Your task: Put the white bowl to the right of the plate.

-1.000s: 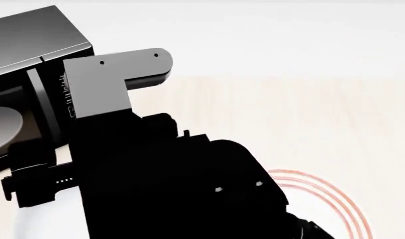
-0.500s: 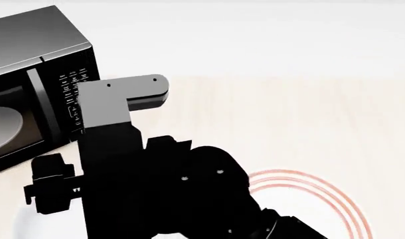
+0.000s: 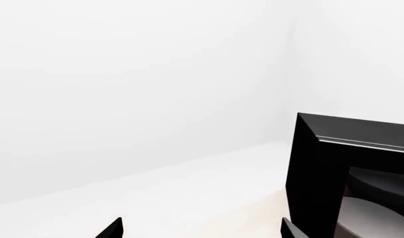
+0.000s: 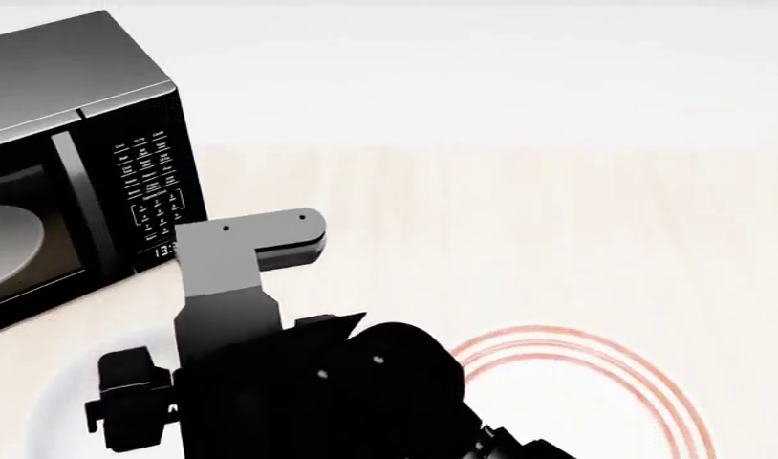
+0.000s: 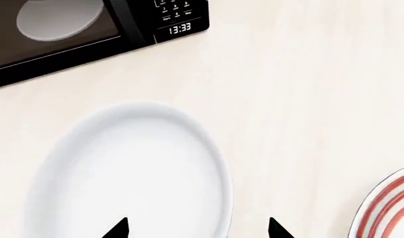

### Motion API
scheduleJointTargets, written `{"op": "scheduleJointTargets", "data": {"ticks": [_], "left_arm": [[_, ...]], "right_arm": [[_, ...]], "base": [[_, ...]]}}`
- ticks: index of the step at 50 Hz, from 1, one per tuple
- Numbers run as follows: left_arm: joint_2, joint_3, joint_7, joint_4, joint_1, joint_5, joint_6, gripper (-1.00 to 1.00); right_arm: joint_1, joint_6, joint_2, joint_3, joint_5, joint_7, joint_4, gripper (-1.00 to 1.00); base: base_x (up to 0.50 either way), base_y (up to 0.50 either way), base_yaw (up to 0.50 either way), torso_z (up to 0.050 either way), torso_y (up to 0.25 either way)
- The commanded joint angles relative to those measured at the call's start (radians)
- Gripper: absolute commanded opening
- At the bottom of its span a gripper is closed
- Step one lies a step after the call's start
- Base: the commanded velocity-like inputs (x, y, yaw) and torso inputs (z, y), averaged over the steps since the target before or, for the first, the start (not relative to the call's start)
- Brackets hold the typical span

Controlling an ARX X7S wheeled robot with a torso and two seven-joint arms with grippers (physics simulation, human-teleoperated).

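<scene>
Right wrist view: right gripper (image 5: 196,229) is spread open, both fingertips just poking into frame, straddling the right-side rim of the white bowl (image 5: 132,171). Nothing is held yet. One tip sits over the bowl's interior, the other outside the wall over bare counter (image 5: 301,99).

The bowl sits toward the left of the counter near the front edge, in front of the microwave (image 5: 76,29). The plate (image 5: 387,208) is to its right, apart from it, so the bowl is still on the wrong side.

In the head view the arm hides most of the bowl; only a sliver shows at the front-left of the counter. The plate's (image 4: 580,382) red rings show front-centre.

In the left wrist view the left gripper (image 3: 200,229) has its tips wide apart, nothing between them, pointed at the microwave (image 3: 354,168) and the back wall. It's idle.

My read: the current step is the grasp approach. To do it well:
- Descend straight so the wall ends up between the fingers, then pinch the rim.
- The wall is thick and glossy, so seat deep before closing or it may slip.
- Lift enough to clear the plate, carry over it, and set down on its far right side.
</scene>
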Motion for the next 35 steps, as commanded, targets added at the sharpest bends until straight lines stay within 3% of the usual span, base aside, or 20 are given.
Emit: {"op": "scheduleJointTargets", "data": {"ticks": [1,18,35], "left_arm": [[-0.007,0.005,-0.009,-0.001,0.007,-0.007,0.007,1.00],[-0.015,0.008,-0.019,-0.003,0.014,-0.019,0.016,1.00],[-0.021,0.010,-0.028,0.001,0.029,-0.029,0.030,1.00]], "right_arm": [[-0.039,-0.072,-0.015,0.025,0.051,-0.078,0.081,1.00],[-0.057,-0.240,-0.021,-0.045,0.058,-0.018,0.164,1.00],[-0.069,-0.292,-0.028,-0.153,0.057,-0.051,0.178,1.00]], "base": [[0.00,0.00,0.00,0.000,0.000],[0.00,0.00,0.00,0.000,0.000],[0.00,0.00,0.00,0.000,0.000]]}}
